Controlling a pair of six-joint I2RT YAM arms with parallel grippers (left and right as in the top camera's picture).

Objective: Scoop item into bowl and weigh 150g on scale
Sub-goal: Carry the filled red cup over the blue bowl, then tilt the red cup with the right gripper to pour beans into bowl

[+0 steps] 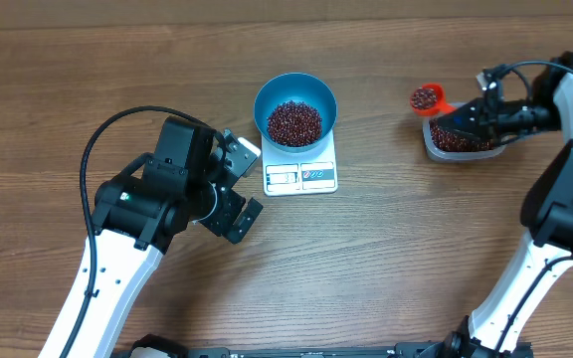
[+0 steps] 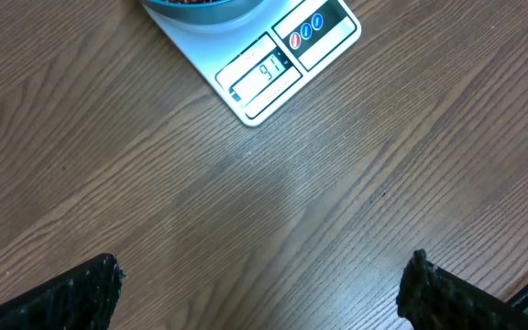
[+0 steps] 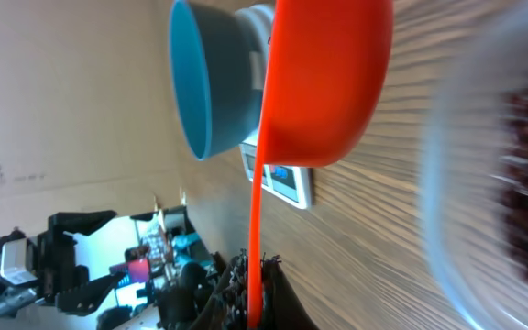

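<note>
Overhead view: the left arm (image 1: 157,194) reaches in from the near-left corner of the tabletop (image 1: 386,268) and bends toward the centre. The left jaws stand wide apart and empty, with bare wood between them in the left wrist view. The right arm (image 1: 565,199) rises from the near edge at the right, folds at the elbow and points left across the far-right area. The right jaws are closed on the handle of a red scoop (image 1: 428,98). The tabletop is brown wood grain; past its edge the right wrist view shows a pale surface and dark equipment. The scale (image 1: 301,177) lies at the centre toward the far edge, just beside the left jaws, and carries the bowl (image 1: 270,94). Beans (image 1: 294,121) cover the bowl's bottom, load the scoop, and lie in a clear tub (image 1: 434,151) below the right jaws. The scoop hangs at the tub's far-left corner, well apart from the bowl.
</note>
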